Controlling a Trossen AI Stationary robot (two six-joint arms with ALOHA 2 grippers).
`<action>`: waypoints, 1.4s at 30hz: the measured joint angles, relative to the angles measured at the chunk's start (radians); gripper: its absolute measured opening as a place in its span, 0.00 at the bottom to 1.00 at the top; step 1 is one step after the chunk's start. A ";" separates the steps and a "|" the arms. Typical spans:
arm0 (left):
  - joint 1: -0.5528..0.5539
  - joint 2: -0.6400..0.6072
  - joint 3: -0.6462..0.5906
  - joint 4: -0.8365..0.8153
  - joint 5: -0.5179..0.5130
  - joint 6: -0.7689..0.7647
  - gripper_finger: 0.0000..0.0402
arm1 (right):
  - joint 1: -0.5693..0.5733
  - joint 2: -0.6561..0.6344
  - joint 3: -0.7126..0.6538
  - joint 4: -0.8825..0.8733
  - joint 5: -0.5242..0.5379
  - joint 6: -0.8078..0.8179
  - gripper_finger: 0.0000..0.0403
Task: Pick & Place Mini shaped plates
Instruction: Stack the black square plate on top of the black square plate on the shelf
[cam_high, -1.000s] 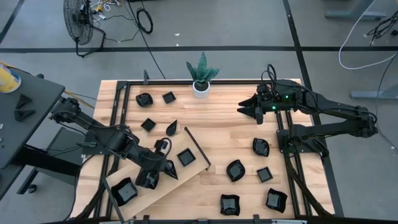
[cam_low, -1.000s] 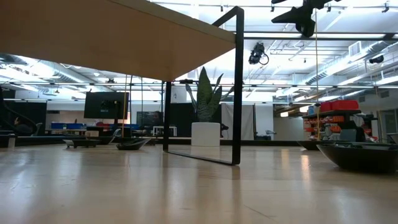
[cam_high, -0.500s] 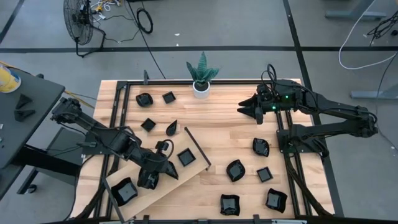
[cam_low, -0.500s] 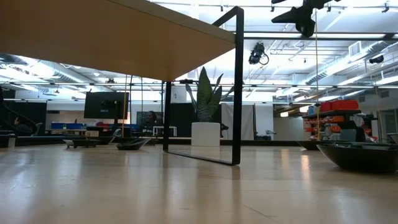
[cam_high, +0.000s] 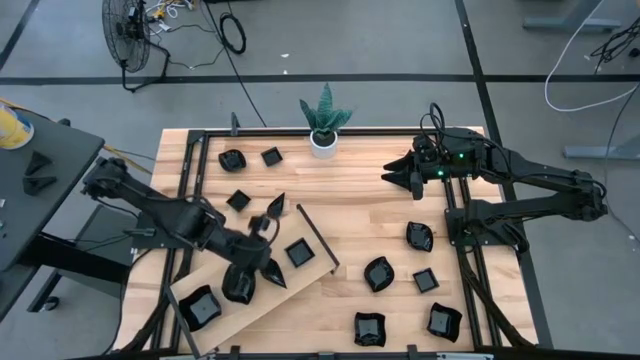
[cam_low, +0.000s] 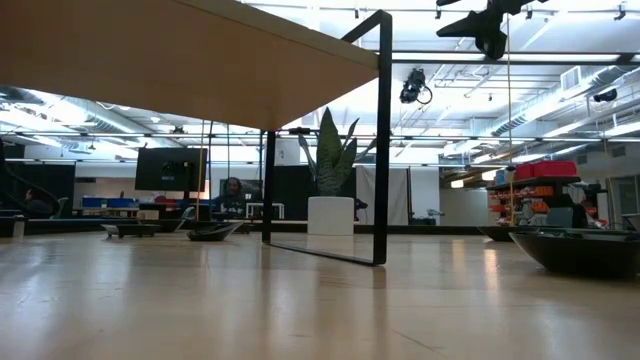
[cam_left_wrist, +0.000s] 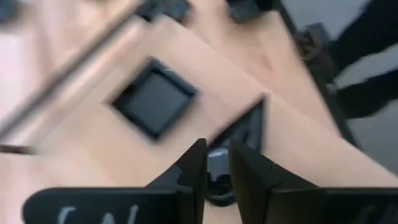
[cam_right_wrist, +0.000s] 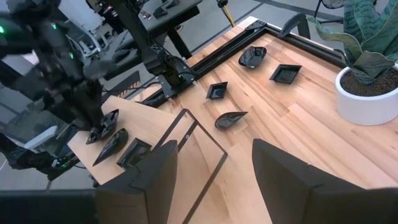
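Note:
Several small glossy black mini shaped plates lie on the table and on the light wooden board (cam_high: 262, 312), which stands on a black frame. On the board are a square plate (cam_left_wrist: 154, 98), a pointed plate (cam_left_wrist: 246, 127), a rounded dish (cam_high: 239, 286) and another plate (cam_high: 199, 306). My left gripper (cam_left_wrist: 216, 163) hangs just above the pointed plate, pointing steeply down, its fingers a little apart with nothing between them. My right gripper (cam_right_wrist: 214, 180) waits open, high over the table's far right part (cam_high: 404, 180).
Loose plates lie at the far left (cam_high: 232, 158) and the near right (cam_high: 378, 272). A white pot with a green plant (cam_high: 323, 140) stands at the far edge. A black rail frame (cam_high: 455, 215) runs along the sides. Bare wood lies mid-table.
My left gripper has risen a little above the board and drawn slightly toward the table's far edge. The plates on the board lie where they were.

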 joint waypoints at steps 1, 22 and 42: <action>0.010 0.000 0.018 -0.016 -0.025 0.012 0.19 | 0.000 0.000 0.000 0.000 0.000 0.000 0.52; 0.414 -0.011 0.073 -0.256 -0.175 -0.274 0.54 | 0.000 0.000 0.000 -0.002 0.000 0.007 0.52; 0.747 0.001 0.072 -0.429 -0.117 -0.238 0.54 | 0.000 0.000 0.000 -0.002 0.000 -0.005 0.52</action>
